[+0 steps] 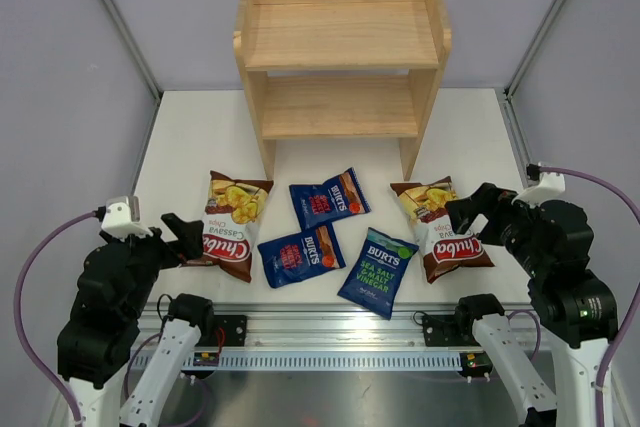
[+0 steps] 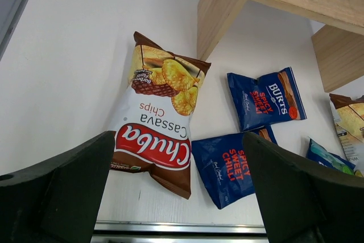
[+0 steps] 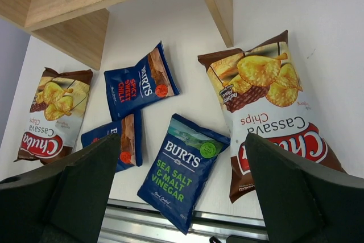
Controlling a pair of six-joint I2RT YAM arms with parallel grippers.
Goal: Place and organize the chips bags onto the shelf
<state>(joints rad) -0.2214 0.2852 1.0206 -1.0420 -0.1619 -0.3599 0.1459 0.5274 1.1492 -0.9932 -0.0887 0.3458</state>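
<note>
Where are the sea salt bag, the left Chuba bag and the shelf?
sea salt bag (image 3: pixel 176 170): right wrist view, label text.
left Chuba bag (image 2: pixel 152 146): left wrist view, red logo.
shelf (image 1: pixel 340 35): top external view, upper board.

1. A white tabletop fills the middle, evenly lit, with only soft shadows.
2. Plain pale grey walls close it in on three sides, joined by slanting metal posts.
3. A silver slotted rail runs along its near edge.

Left hand low at left, fingers spread wide, holding nothing. Right hand same at right.
</note>
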